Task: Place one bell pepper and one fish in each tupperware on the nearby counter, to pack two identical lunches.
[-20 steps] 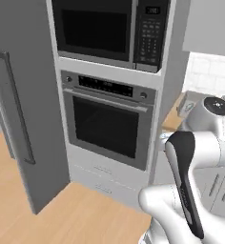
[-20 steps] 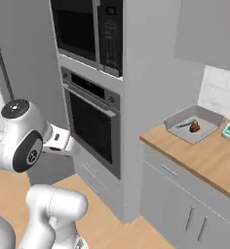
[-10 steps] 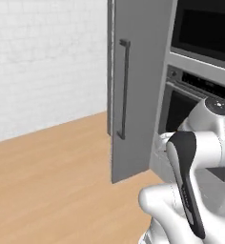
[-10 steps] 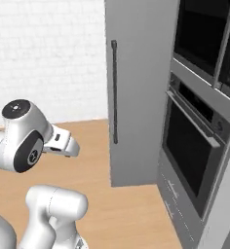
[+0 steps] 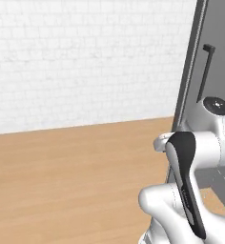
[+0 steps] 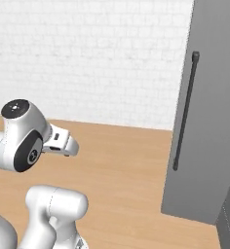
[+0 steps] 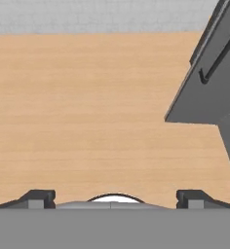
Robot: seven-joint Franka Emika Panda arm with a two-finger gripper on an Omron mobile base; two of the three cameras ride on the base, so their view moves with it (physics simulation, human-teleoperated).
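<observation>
While the gripper (image 7: 112, 197) hangs over bare wood floor (image 7: 87, 107), its finger tips (image 7: 36, 198) stand wide apart w/ nothing between them. Tall grey cabinet (image 6: 209, 112) w/ long dark handle (image 6: 185, 109) stands to the right, against white brick wall (image 6: 87, 53). Counter, tupperware, pepper, fish: can't tell where.

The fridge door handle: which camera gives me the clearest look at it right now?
The right base view: the handle runs full length down the grey fridge door. The left base view shows the handle edge-on, its lower part behind the arm. The hand view catches a short slanted stretch.
</observation>
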